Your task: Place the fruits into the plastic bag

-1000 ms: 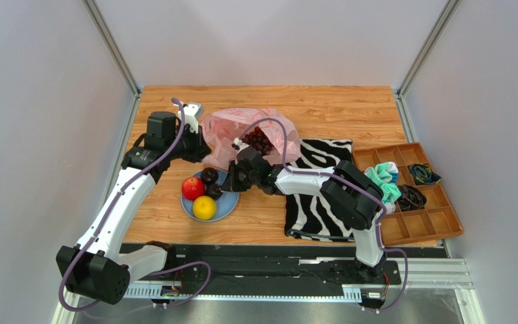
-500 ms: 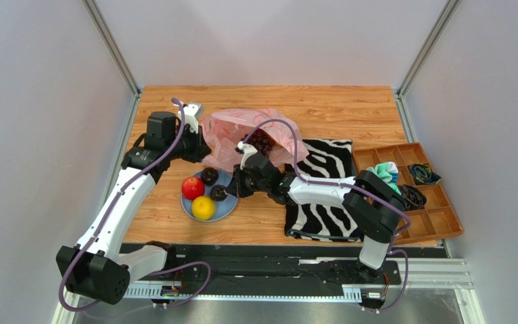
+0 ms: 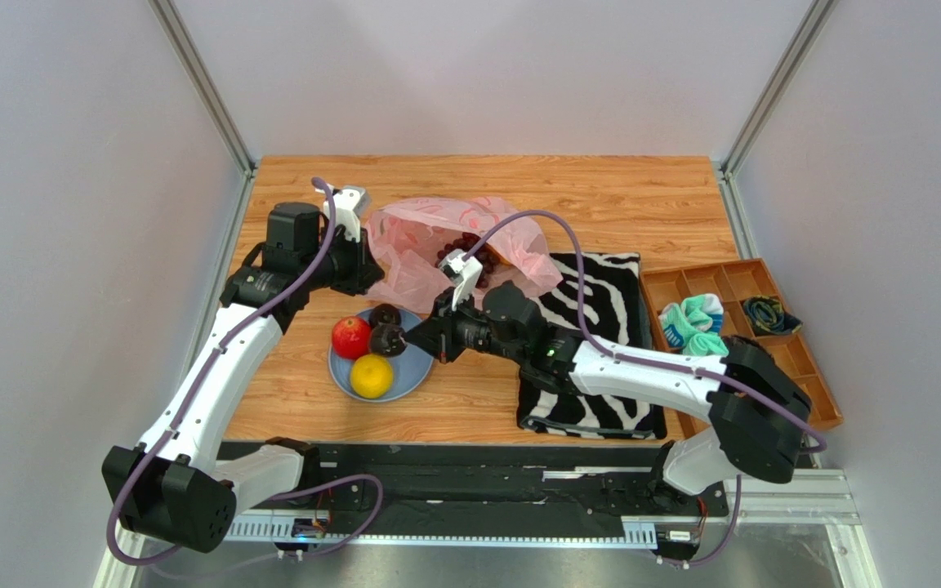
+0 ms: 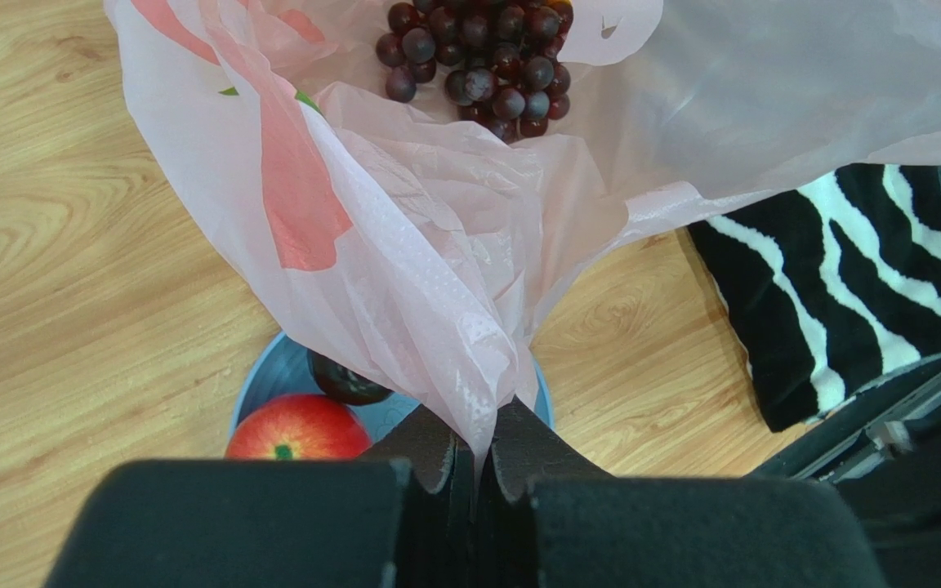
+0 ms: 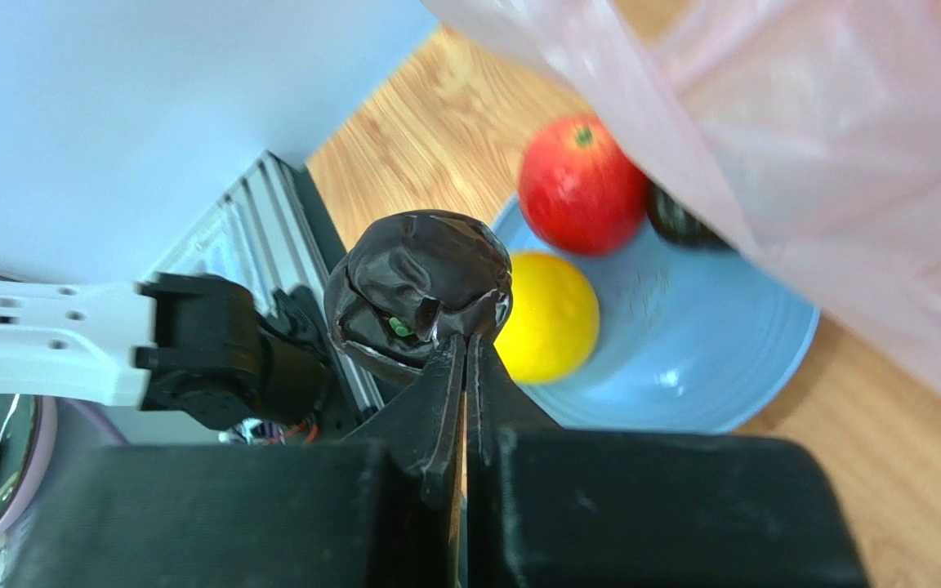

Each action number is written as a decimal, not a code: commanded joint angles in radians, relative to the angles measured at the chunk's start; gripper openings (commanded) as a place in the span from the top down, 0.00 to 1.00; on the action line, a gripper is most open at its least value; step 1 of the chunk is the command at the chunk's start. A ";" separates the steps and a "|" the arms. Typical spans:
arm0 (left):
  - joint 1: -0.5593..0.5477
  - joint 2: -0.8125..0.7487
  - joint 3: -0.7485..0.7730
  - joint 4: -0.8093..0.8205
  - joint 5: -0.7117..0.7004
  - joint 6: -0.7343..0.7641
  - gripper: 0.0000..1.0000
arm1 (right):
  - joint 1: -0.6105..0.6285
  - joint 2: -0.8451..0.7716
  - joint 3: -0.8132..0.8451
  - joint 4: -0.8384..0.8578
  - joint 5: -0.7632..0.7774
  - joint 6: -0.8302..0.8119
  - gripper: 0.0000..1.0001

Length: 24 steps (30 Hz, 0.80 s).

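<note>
My left gripper (image 3: 365, 270) (image 4: 478, 459) is shut on the rim of the pink plastic bag (image 3: 420, 245) (image 4: 439, 245) and holds its mouth up beside the blue plate (image 3: 420, 374) (image 5: 709, 355). A dark grape bunch (image 4: 476, 55) lies inside the bag. My right gripper (image 3: 424, 339) (image 5: 463, 349) is shut on a dark plum-like fruit (image 3: 392, 343) (image 5: 420, 294), well above the plate's right side. On the plate rest a red apple (image 3: 350, 337) (image 5: 580, 184), a yellow citrus (image 3: 371, 375) (image 5: 549, 316) and a second dark fruit (image 3: 383, 316) (image 4: 347, 380).
A zebra-striped cloth (image 3: 598, 355) lies right of the plate, under my right forearm. An orange compartment tray (image 3: 795, 392) with small cloth items stands at the right edge. Grey walls close in the table on three sides.
My right arm's elbow has swung out to the right and lower. Its gripper has risen over the plate's right side, still shut on the dark fruit. The left arm has not moved.
</note>
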 commanded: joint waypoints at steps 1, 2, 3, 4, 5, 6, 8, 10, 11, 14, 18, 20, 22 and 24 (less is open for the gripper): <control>0.004 -0.008 0.019 0.015 0.014 -0.010 1.00 | -0.002 -0.066 0.025 0.071 -0.009 -0.078 1.00; 0.004 -0.008 0.019 0.015 0.014 -0.010 1.00 | -0.004 -0.075 0.030 0.060 0.001 -0.101 1.00; 0.004 -0.008 0.019 0.015 0.014 -0.009 1.00 | -0.008 -0.081 0.039 0.048 0.011 -0.115 1.00; 0.004 -0.006 0.018 0.014 0.012 -0.010 1.00 | -0.013 -0.087 0.052 0.019 0.025 -0.127 1.00; 0.004 -0.006 0.018 0.015 0.012 -0.009 1.00 | -0.019 -0.092 0.057 0.005 0.049 -0.146 1.00; 0.004 -0.008 0.018 0.015 0.012 -0.009 1.00 | -0.037 -0.106 0.062 -0.006 0.054 -0.151 1.00; 0.004 -0.008 0.019 0.014 0.011 -0.009 1.00 | -0.073 -0.119 0.054 0.011 0.003 -0.125 1.00; 0.004 -0.008 0.019 0.015 0.012 -0.009 1.00 | -0.136 -0.136 0.031 0.087 -0.045 -0.057 1.00; 0.004 -0.008 0.019 0.015 0.011 -0.009 1.00 | -0.154 -0.141 0.014 0.104 -0.064 -0.040 1.00; 0.004 -0.008 0.019 0.015 0.011 -0.009 1.00 | -0.202 -0.144 0.017 0.084 -0.021 -0.028 1.00; 0.004 -0.006 0.019 0.015 0.014 -0.009 1.00 | -0.239 -0.121 0.087 -0.049 0.088 -0.054 1.00; 0.004 -0.008 0.019 0.015 0.012 -0.009 1.00 | -0.240 -0.092 0.146 -0.182 0.196 -0.120 1.00; 0.004 -0.008 0.019 0.015 0.011 -0.009 1.00 | -0.240 -0.078 0.210 -0.276 0.264 -0.158 1.00; 0.004 -0.006 0.019 0.014 0.009 -0.007 1.00 | -0.240 -0.058 0.232 -0.295 0.339 -0.173 1.00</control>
